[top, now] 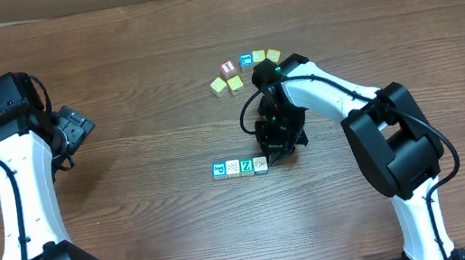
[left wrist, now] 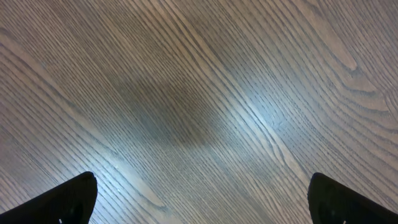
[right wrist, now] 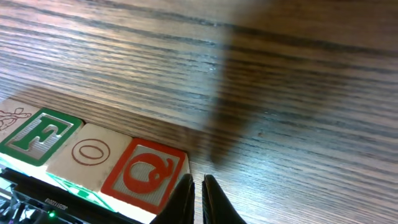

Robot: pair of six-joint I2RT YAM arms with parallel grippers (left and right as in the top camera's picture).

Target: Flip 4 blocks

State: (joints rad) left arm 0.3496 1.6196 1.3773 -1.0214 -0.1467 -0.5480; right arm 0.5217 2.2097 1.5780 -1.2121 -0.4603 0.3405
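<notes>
My overhead view is evenly lit and sharp, with only short, soft shadows on the desk [top: 141, 61]. On the left wrist camera I see a pale glare patch on the wood beside a broad dim shadow, and the grain is crisp. The right wrist picture is bright. A dark shadow band crosses the grain, and the red-faced block [right wrist: 144, 177] close up looks slightly soft.

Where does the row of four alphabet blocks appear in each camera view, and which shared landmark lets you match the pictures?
Overhead: the row of blocks lies mid-picture.
Left wrist: not in it; only bare table.
Right wrist: lower left, showing a green F, an O and a red face.
Shared landmark: the right gripper, jaws shut, at the row's right end overhead, at the bottom edge in its own view.
</notes>
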